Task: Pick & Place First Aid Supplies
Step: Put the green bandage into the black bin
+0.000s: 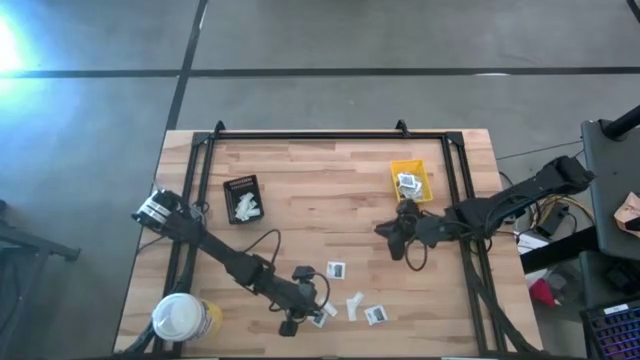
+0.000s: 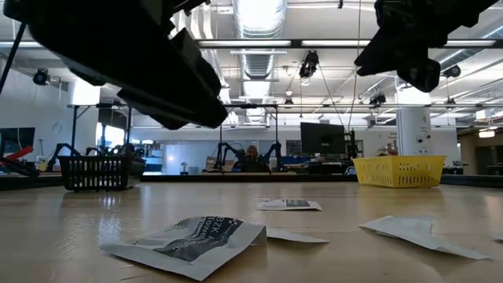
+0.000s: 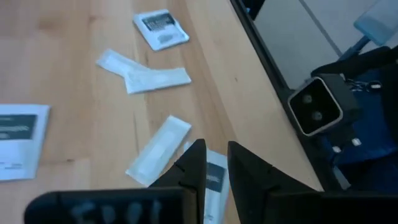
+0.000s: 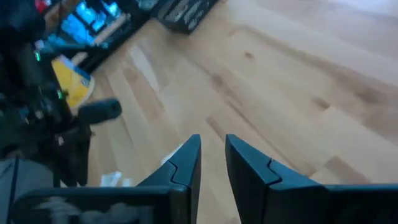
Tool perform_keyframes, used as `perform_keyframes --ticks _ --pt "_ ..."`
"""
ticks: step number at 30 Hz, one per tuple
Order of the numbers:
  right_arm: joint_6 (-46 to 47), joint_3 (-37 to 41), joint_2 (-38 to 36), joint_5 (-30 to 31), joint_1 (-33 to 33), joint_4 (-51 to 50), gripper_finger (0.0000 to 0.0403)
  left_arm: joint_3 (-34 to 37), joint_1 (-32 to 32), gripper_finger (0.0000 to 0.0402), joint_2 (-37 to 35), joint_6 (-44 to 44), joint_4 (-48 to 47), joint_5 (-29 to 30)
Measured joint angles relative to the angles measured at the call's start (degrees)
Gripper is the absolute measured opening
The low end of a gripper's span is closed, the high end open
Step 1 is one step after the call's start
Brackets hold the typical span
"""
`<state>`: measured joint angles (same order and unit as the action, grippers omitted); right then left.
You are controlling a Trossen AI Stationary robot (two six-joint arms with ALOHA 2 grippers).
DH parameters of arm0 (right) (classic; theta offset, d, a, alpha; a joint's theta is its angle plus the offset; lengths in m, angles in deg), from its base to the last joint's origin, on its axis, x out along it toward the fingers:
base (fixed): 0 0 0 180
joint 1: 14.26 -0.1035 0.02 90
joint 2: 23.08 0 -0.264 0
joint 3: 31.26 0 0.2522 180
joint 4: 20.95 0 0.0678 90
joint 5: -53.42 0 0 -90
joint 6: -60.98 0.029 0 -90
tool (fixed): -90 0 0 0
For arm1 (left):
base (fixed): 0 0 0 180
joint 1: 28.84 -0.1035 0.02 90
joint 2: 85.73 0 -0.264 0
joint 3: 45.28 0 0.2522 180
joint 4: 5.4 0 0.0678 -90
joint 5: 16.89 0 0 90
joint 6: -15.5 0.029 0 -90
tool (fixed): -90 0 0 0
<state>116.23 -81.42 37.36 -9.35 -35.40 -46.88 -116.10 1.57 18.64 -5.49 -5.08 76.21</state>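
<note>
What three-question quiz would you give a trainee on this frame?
1. True or false: the yellow bin already holds packets.
2. Which gripper is over the loose packets near the table's front edge? A) left B) right
3. What stands at the table's front left corner?

Key: 1 true. 2 A, the left gripper; the right gripper hangs just below the bin. 3 A white-lidded yellow tub.

- Your left gripper hangs over the light wooden tabletop, its dark fingers a narrow gap apart — nothing visibly between them.
- Just beyond the fingertips lies a narrow pale strip packet.
- Beside it, a white square packet with a dark centre — partly hidden by the fingers.
- Farther off lie two crossed pale strips and another white square packet.
</note>
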Motion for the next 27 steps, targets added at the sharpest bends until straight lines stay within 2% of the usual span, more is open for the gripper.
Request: perform_keyframes --ticks 4,11,19,27 --pt "-1.3 -0.2 4.97 -2.13 -0.73 3.97 0.0073 -0.02 -1.36 0.0055 0.7 0.41 2.62 0.28" --pt "-1.59 -3.04 11.93 -3.34 -1.36 5.23 0.0062 -0.2 -2.93 0.0042 4.23 1.68 6.06 -1.05" --pt "-3.74 -6.51 15.69 -5.42 -1.38 5.29 0.006 -0.46 -4.1 0.0005 6.78 1.69 6.04 -0.97" --pt "-5.81 -8.02 16.53 -5.38 -1.36 5.25 0.0061 0.0 -5.31 0.0003 7.65 1.62 4.76 -1.39"
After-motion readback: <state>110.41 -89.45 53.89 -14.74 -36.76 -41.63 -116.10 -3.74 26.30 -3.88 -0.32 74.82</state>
